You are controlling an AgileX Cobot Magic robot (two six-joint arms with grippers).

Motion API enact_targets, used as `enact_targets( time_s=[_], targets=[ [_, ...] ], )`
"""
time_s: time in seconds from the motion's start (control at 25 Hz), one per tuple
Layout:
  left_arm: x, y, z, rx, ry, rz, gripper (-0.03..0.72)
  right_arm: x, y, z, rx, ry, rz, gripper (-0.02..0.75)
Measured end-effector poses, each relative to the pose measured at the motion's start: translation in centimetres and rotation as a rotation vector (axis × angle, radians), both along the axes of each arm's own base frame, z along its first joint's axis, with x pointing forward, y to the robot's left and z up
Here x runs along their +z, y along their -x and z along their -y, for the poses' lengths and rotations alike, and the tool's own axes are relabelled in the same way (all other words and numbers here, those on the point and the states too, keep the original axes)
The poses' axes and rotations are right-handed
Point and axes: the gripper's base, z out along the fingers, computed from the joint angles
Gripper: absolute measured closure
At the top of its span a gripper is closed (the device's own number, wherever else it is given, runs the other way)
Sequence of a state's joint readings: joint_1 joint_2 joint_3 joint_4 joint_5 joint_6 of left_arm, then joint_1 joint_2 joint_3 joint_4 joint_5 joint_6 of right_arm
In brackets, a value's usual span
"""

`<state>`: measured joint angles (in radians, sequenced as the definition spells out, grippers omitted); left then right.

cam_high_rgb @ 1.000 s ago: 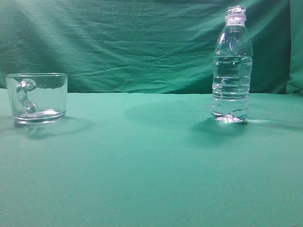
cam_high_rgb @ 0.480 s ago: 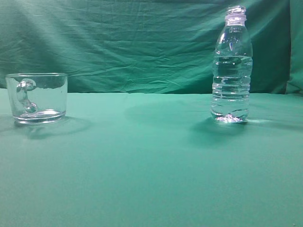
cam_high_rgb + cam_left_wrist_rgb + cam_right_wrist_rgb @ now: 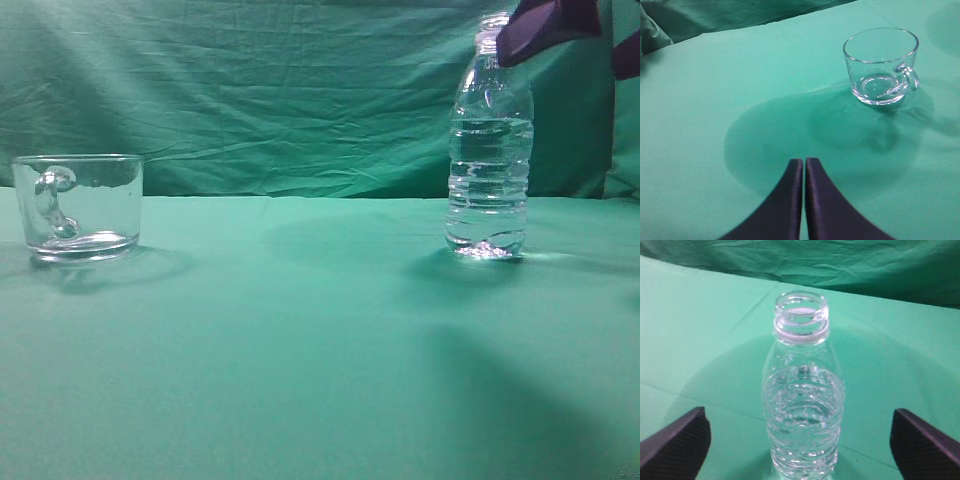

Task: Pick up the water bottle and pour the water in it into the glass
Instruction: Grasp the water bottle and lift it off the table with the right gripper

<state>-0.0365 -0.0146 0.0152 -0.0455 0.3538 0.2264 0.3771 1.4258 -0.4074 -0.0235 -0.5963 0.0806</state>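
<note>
On the green tabletop (image 3: 300, 350), the uncapped water bottle (image 3: 489, 150) stands upright at right, the glass (image 3: 78, 206) well apart at left. The right gripper (image 3: 800, 440) hangs spread wide short of the bottle; the left gripper (image 3: 804, 172) is pressed together.

You're looking at a staged lab/studio setup, not a home: green cloth (image 3: 300, 380) covers the whole table, w/ wrinkled green backdrop (image 3: 280, 90) hung right behind it.
</note>
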Motion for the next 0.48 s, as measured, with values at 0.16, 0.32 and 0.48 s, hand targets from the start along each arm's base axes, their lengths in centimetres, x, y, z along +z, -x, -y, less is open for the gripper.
enact_targets(
  time_s=[0.16, 0.32, 0.48],
  targets=[
    [0.0, 0.0, 0.0, 0.0, 0.0, 0.0, 0.688, -0.9, -0.6, -0.6, 0.033, 0.0, 0.011, 0.094],
    [0.0, 0.0, 0.0, 0.0, 0.0, 0.0, 0.688, -2.0, -1.8, -1.1, 0.031, -0.02, 0.006, 0.094],
    [0.0, 0.0, 0.0, 0.0, 0.0, 0.0, 0.688, -2.9, -3.2, -1.7, 0.025, -0.03, 0.01, 0.094]
  ],
)
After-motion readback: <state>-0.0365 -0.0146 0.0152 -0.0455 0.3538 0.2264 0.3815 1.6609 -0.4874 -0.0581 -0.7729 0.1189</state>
